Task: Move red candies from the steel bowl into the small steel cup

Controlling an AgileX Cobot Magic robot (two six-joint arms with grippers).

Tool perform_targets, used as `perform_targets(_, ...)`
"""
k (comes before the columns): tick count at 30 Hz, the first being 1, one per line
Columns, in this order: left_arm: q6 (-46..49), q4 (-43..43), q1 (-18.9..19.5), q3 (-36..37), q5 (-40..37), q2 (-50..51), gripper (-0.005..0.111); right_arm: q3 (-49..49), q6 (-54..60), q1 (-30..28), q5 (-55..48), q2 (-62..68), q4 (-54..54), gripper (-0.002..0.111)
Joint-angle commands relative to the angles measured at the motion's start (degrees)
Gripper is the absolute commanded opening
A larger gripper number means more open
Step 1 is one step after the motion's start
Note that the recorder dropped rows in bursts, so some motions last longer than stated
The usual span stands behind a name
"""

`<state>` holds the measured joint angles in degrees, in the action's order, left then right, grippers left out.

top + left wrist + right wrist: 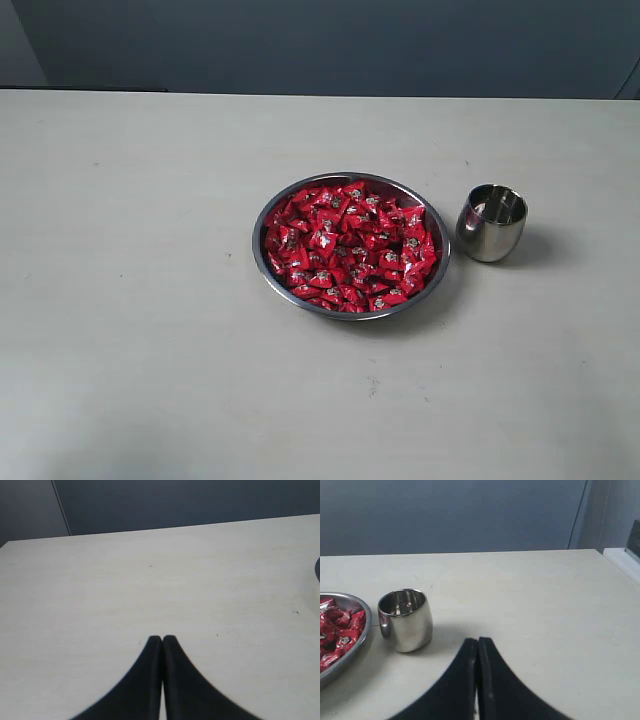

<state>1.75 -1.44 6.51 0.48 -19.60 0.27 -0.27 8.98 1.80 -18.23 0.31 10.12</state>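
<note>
— Pale table (150, 330) against a dark blue-grey wall (300, 40): that is all the setting I have.

— Where are the sweets?

— The red candies (350, 245) lie heaped in the steel bowl (257, 240), covering its floor right out to the rim. In the exterior view the bowl sits about mid-table.

— And the thing they go into?

— The small steel cup (491, 225) stands upright just beside the bowl, on its right in the exterior view. A narrow strip of table shows between them, so they do not touch.

— How are your pincers?

— My right gripper (477, 641) is clenched, its fingertips pressed flat together with nothing between them. It hangs over bare table. The cup is near it, ahead of the tips and off to one side, but clear of them. The bowl's edge and a few candies show on the far side of the cup, farther from this pincer.

— The other one?

— My left gripper (162, 639) is clenched as well, grasping nothing, above an open stretch of table and well apart from the candies. A dark curved sliver at the edge of its wrist view may be the bowl's rim, though too little of it shows for me to tell.
</note>
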Motion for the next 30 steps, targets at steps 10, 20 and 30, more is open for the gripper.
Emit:
perform_targets(10,-0.1,-0.1,-0.3,-0.5,0.3,-0.3,0.0,0.3,0.1,-0.3,0.6,-0.3,0.0,-0.001)
perform_targets(20,-0.1,-0.1,-0.3,-0.5,0.3,-0.3,0.0,0.3,0.1,-0.3,0.6,-0.3,0.7,-0.001)
perform_targets(30,-0.1,-0.1,-0.3,-0.5,0.3,-0.3,0.0,0.3,0.1,-0.3,0.8,0.2,0.6,-0.001)
